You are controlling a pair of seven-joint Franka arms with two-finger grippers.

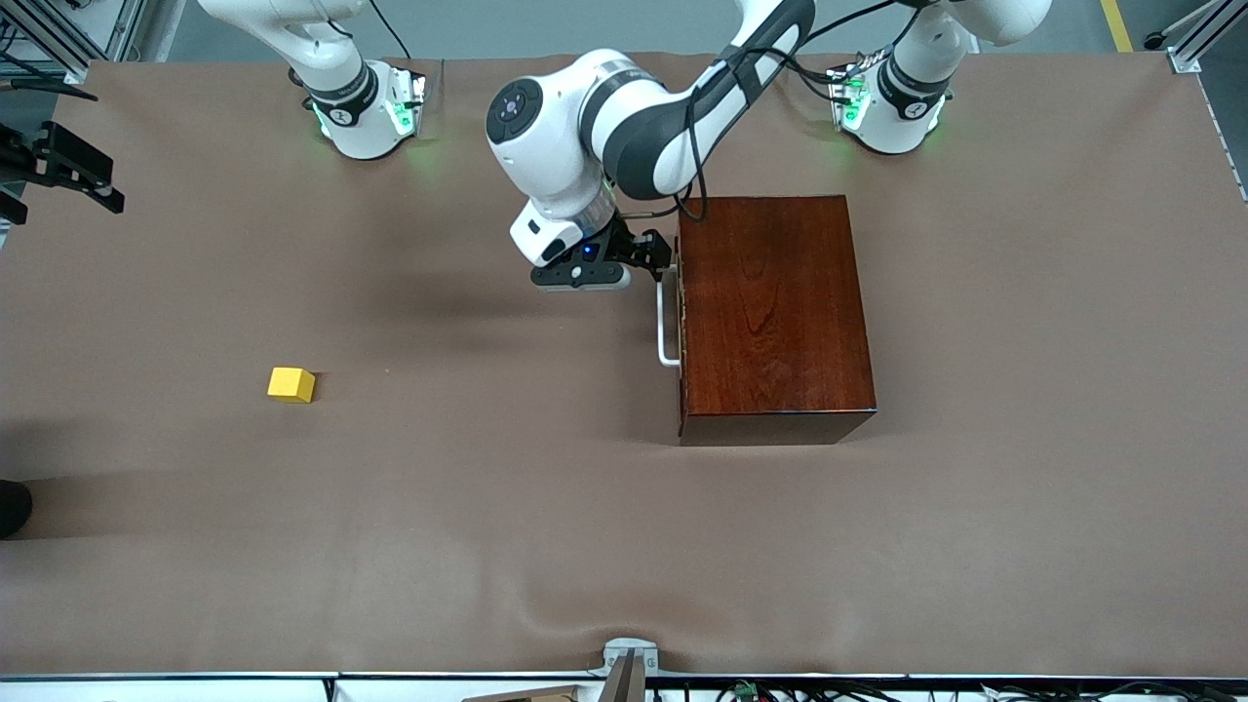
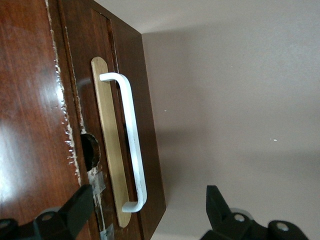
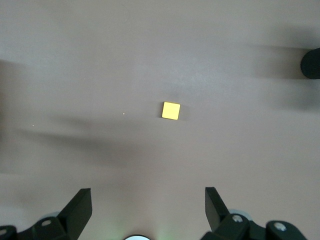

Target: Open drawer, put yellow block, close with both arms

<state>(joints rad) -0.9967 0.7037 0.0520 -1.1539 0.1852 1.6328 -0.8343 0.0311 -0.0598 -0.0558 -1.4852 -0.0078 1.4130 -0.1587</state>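
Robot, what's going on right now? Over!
Left gripper open at drawer's handle, not gripping. Right gripper open, high over yellow block. Drawer shut. Nothing in the way.

Robotics lab: cloth-covered table (image 1: 624, 546), aluminium framing (image 1: 1194, 44), cables (image 1: 780, 690).

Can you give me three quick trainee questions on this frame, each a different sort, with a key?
1. True or false: the drawer is shut.
2. Which gripper is at the white handle: A left gripper, B right gripper?
3. Fill in: the yellow block lies on the ___.

Key: 1 true, its front sits flush with the wooden box. 2 A, fingers open; the right gripper is open high over the block. 3 table.
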